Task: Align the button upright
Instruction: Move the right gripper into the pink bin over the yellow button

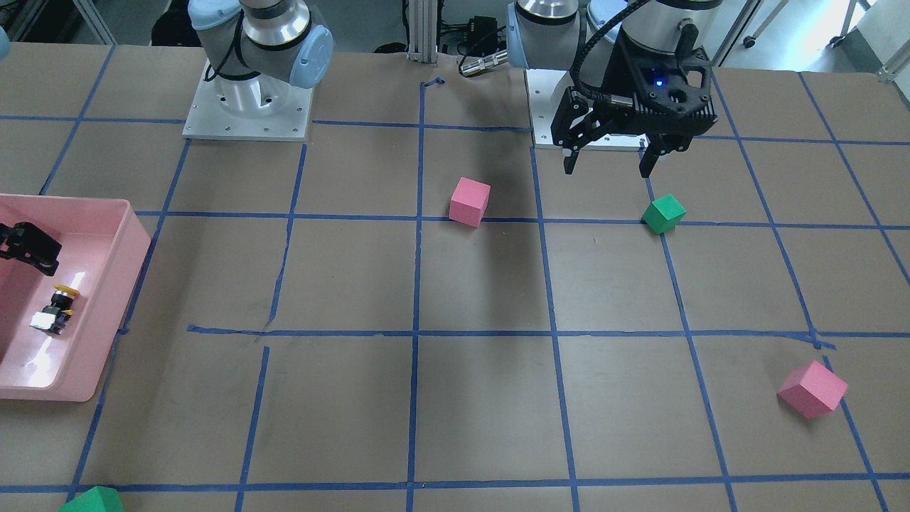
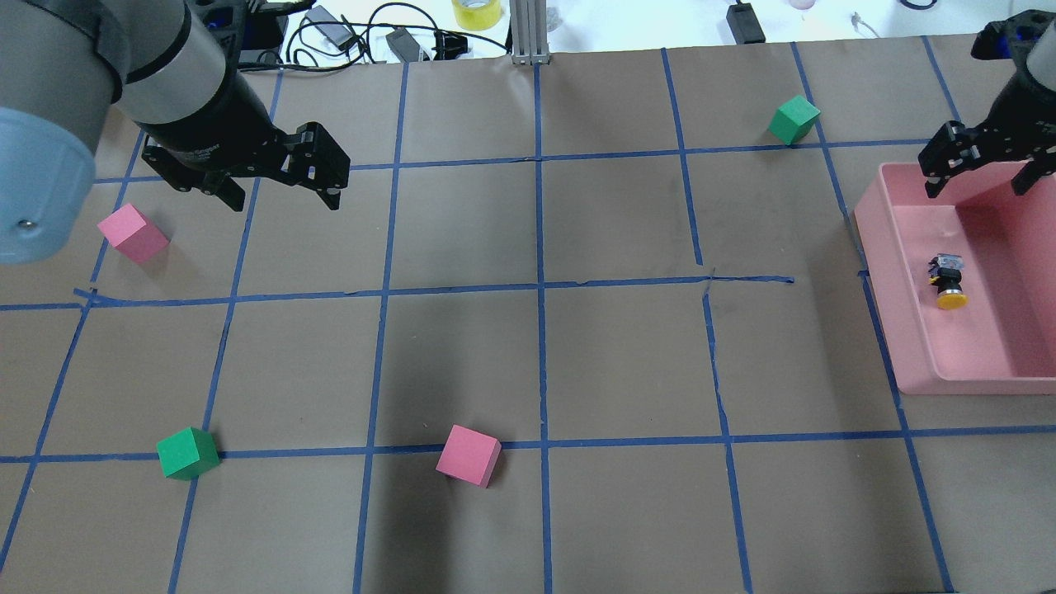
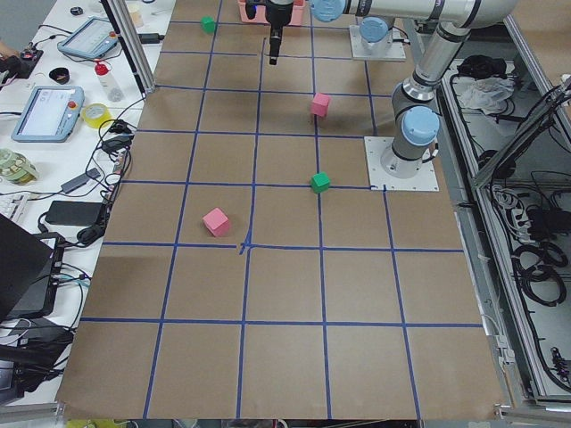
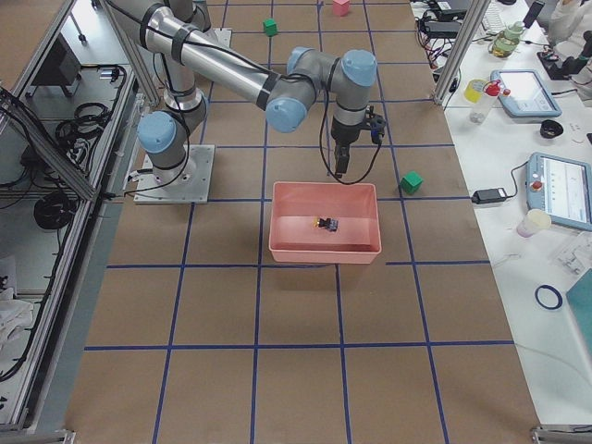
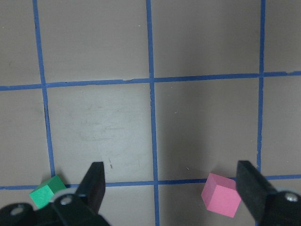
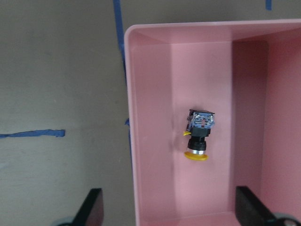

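Yellow-capped button (image 6: 199, 134) is lying sideways in your pink bin (image 6: 150, 84), just ahead of the right gripper (image 6: 170, 200), whose spread jaws are hovering crosswise to its long axis; left gripper (image 5: 171, 172), also spread, is hanging well apart.

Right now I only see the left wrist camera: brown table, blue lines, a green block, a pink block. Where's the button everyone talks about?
Observer: In a pink tray on the robot's right side. The button is the only thing in it.
Visitor: Is it standing up?
Observer: No, it lies on its side, with its yellow cap pointing along the tray floor.
Visitor: Is anything holding it?
Observer: No. The right pincer hangs open above the tray and does not touch the button.
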